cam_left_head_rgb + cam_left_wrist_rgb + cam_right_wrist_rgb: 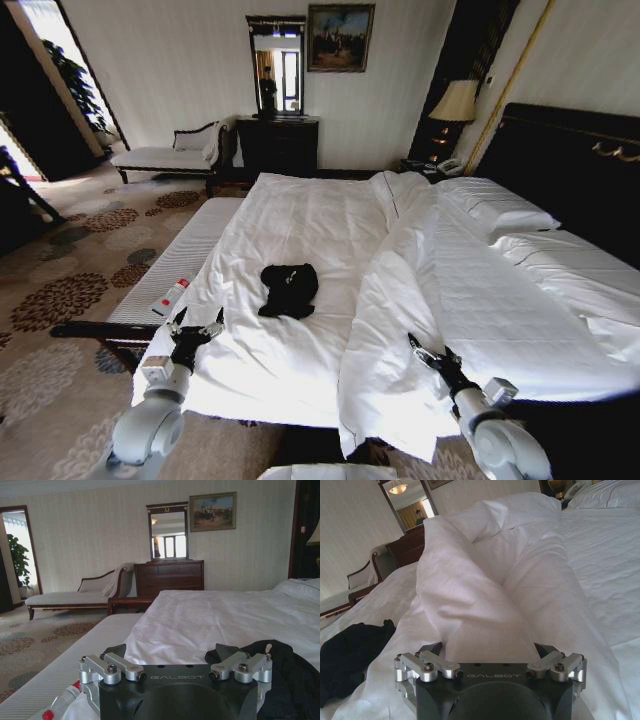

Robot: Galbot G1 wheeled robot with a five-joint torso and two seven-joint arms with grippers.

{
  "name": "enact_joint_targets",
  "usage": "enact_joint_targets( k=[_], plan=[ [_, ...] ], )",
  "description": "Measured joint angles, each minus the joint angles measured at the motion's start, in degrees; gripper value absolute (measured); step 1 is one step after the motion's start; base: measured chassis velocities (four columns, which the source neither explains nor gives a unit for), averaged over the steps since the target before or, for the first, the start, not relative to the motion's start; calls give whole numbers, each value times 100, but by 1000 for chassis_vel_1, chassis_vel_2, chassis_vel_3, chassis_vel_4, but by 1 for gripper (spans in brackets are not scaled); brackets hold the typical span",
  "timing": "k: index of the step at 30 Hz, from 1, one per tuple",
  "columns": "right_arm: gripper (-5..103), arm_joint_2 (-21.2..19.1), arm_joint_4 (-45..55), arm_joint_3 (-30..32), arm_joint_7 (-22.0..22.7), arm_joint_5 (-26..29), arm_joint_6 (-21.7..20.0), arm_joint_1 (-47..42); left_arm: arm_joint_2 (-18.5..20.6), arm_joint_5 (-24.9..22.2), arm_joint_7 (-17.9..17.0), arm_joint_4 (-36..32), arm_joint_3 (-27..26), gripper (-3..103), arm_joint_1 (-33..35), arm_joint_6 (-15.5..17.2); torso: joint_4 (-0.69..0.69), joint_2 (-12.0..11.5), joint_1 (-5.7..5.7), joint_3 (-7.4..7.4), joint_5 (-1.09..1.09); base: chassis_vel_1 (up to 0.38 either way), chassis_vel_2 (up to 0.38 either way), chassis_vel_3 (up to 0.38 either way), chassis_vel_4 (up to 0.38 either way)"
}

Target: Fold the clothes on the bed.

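The clothes [288, 290] lie as a crumpled black heap on the white sheet of the bed [300, 225], toward its near left part. My left gripper [198, 322] hovers open at the bed's near left edge, a short way left of and nearer than the heap. In the left wrist view the left gripper [172, 655] has its fingers spread, and the clothes [290, 680] lie just beyond one fingertip. My right gripper [428, 350] is open at the folded-back duvet [400, 280]. The right gripper [489, 652] points straight into the duvet fold [485, 600], and the clothes [350, 655] lie off to one side.
A white-cushioned bench [185, 255] runs along the bed's left side with a red-and-white bottle [170, 297] on it. Pillows [495, 205] and a dark headboard [570, 160] are at the right. A chaise [165, 155], a dresser [278, 145] and a lamp [455, 105] stand against the far wall.
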Motion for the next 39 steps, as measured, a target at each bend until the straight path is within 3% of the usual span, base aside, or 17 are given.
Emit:
enact_joint_targets(
  k=[3, 5, 7, 10, 13, 16, 17, 19, 22, 25, 27, 29, 35, 39],
  plan=[
    [92, -3, -4, -3, 18, 11, -9, -7, -9, 2, -2, -12, -11, 100, 30, 1, 0, 0, 0, 0, 0, 0, 0, 0, 0],
    [92, 5, 3, -1, 18, -7, -8, -28, -14, 7, -3, -15, -11, 100, 38, 1, 0, 0, 1, 0, 0, 0, 0, 0, 0],
    [76, 29, 32, 12, 15, -42, 17, -83, -22, 22, -3, -17, 2, 100, 42, 1, -1, 0, 1, 0, 0, 0, 0, 0, 0],
    [70, 57, 42, 30, 6, -86, 63, -119, -34, 52, -2, -15, 44, 100, 27, 1, -1, 0, 0, 0, -1, 0, 0, 0, 0],
    [54, 89, 41, 41, 7, -131, 110, -120, -53, 87, -4, 1, 82, 100, 14, 1, -1, 0, 0, 0, -1, 0, 0, 0, 0],
    [54, 95, 70, 42, 8, -152, 126, -126, -54, 93, -4, 1, 78, 100, 24, 1, -1, 0, 0, 0, 0, 0, 0, 0, 0],
    [42, 95, 88, 43, 7, -164, 132, -131, -54, 94, -5, 1, 69, 100, 29, 1, -1, 0, 0, 0, 0, 0, 0, 0, 0],
    [32, 103, 123, 41, 8, -190, 139, -138, -55, 97, -5, -7, 49, 100, 39, -2, 0, 0, 0, 0, 0, 0, 0, 0, 0],
    [26, 115, 151, 37, 16, -235, 142, -148, -72, 99, -9, -18, 39, 100, 48, -9, 0, 0, 0, 0, 0, 0, 0, 0, 0],
    [10, 120, 179, 37, 22, -272, 152, -186, -98, 127, -12, -19, 41, 100, 58, -25, 0, 0, 0, 0, 0, 0, 0, 0, 0],
    [10, 122, 190, 42, 23, -279, 155, -197, -103, 136, -12, -17, 43, 100, 62, -30, 0, 0, 0, 0, 0, 0, 0, 0, 0],
    [2, 133, 235, 77, 24, -288, 169, -237, -116, 149, -12, -9, 47, 100, 76, -36, 0, 0, 0, 0, 0, 0, 0, 0, 0],
    [2, 197, 339, 386, 45, -383, 188, -333, -140, 162, -11, 24, 49, 100, 63, -46, 0, 0, 0, 0, 0, 0, 0, 0, 0],
    [2, 256, 178, 1066, 133, -290, 215, -331, -189, 189, -10, 74, 52, 100, 48, -73, 0, 0, 0, 0, 1, 0, 0, 0, 0]
  ],
)
